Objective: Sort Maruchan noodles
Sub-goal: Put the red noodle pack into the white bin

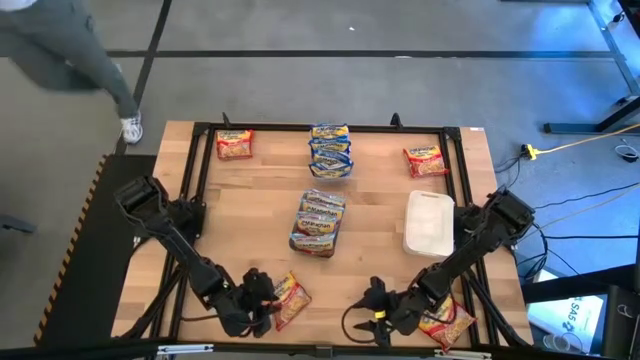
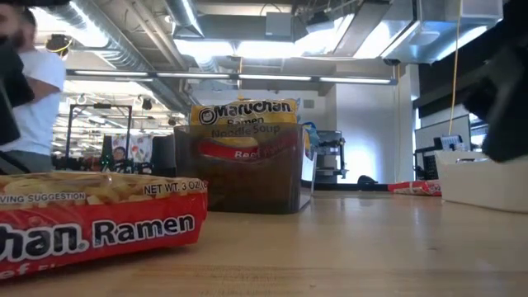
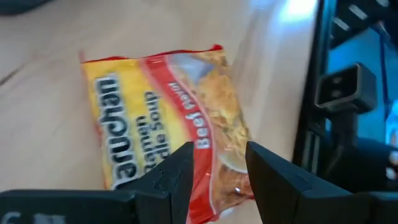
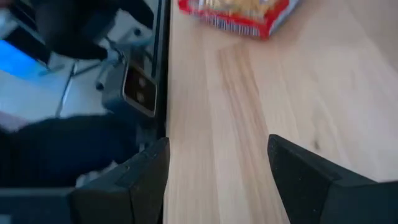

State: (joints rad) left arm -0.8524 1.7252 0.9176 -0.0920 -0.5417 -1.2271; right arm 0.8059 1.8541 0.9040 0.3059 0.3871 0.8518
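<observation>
Several Maruchan noodle packets lie on the wooden table. A yellow and red one is held above the table near the front edge. My left gripper is closed on its near end, coming from the table's left. My right gripper is open over bare wood at the front edge, pointing toward that packet. Another packet lies under my right arm. Single packets and a stack lie at the back.
A dark see-through bin holding packets stands mid-table. A pale plastic tub sits to its right. A black frame borders the table. A person walks past the far left corner.
</observation>
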